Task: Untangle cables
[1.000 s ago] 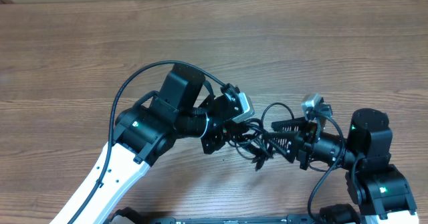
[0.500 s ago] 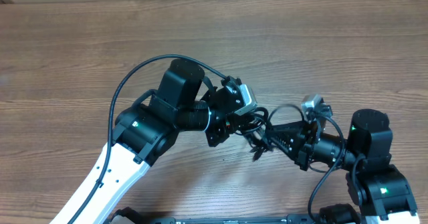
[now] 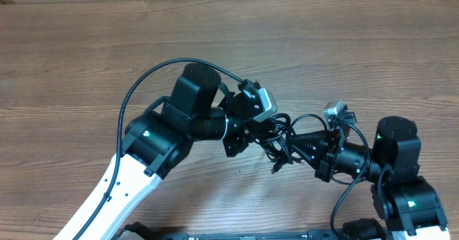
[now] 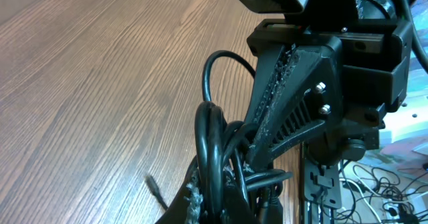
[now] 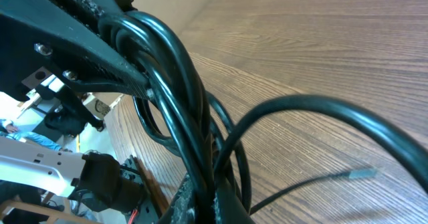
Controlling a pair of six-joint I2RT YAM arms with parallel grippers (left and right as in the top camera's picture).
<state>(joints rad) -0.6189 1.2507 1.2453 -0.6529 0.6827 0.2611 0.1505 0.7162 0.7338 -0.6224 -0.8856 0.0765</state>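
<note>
The overhead camera sits high up and looks straight down at the table point(image 3: 323, 46). The left arm point(image 3: 150, 140) and the right arm point(image 3: 398, 154) reach in from the near edge. The left wrist camera is low and very close. It looks across the wood at the right arm point(image 4: 361, 43). The right wrist camera is just as close and looks back toward the left arm point(image 5: 33, 158). All three views share the bunch of cables point(image 3: 276, 143) in the middle.
</note>
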